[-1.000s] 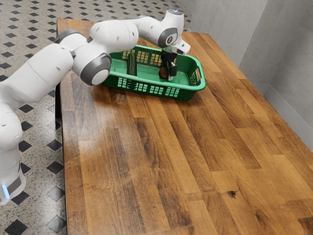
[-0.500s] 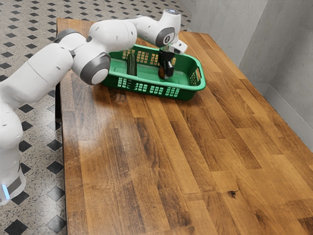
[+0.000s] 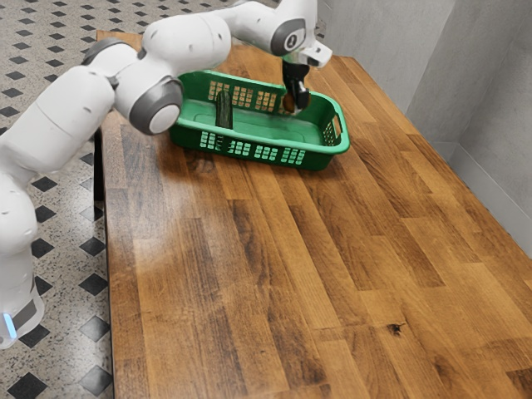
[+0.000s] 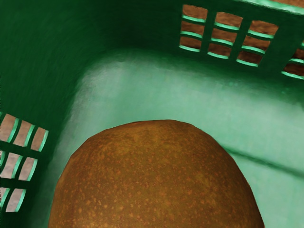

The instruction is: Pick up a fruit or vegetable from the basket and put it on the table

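From where I stand, the arm (image 3: 62, 120) is all smooth white shells, rounded and plump like bent tubing. Dark grey collars (image 3: 155, 101) band its joints, one around a pale round cap (image 3: 164, 119). A dark ring-shaped marking (image 3: 291, 41) sits near the wrist, a slim strip (image 3: 9, 325) glows blue low down, and the tool (image 3: 296, 100) is black.

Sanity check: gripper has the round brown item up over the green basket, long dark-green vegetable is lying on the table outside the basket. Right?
One miss: the long dark-green vegetable is inside the green basket, not on the table; see the exterior view. The gripper does have the round brown item up over the basket.
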You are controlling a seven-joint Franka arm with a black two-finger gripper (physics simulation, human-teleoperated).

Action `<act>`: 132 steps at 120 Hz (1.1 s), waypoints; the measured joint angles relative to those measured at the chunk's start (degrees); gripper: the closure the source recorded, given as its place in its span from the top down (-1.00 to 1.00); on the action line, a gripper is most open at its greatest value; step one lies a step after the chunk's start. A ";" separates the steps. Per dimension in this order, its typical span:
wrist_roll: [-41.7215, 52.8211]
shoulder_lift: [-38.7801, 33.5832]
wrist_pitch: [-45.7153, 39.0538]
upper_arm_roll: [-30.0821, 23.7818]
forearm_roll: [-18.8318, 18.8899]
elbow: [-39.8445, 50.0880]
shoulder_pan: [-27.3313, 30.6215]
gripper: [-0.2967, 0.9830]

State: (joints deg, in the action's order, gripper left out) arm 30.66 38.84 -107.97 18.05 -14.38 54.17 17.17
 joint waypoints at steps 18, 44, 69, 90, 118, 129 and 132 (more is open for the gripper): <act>0.14 -4.70 2.32 0.01 0.98 -0.02 -6.16 -0.06; 0.32 -5.55 4.28 -2.08 1.54 0.09 -14.16 -0.07; 0.44 -1.43 4.61 -9.74 2.93 0.56 -16.71 -0.06; 0.53 4.26 4.21 -14.33 3.67 0.61 -17.21 -0.07; 0.61 4.44 3.93 -14.93 3.99 0.61 -18.22 0.35; 0.65 3.61 4.79 -14.94 3.66 0.57 -18.21 0.44; 0.68 3.43 5.08 -15.01 3.29 0.55 -18.16 0.45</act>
State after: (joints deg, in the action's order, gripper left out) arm 31.35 42.27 -102.89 3.04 -11.10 54.72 -1.00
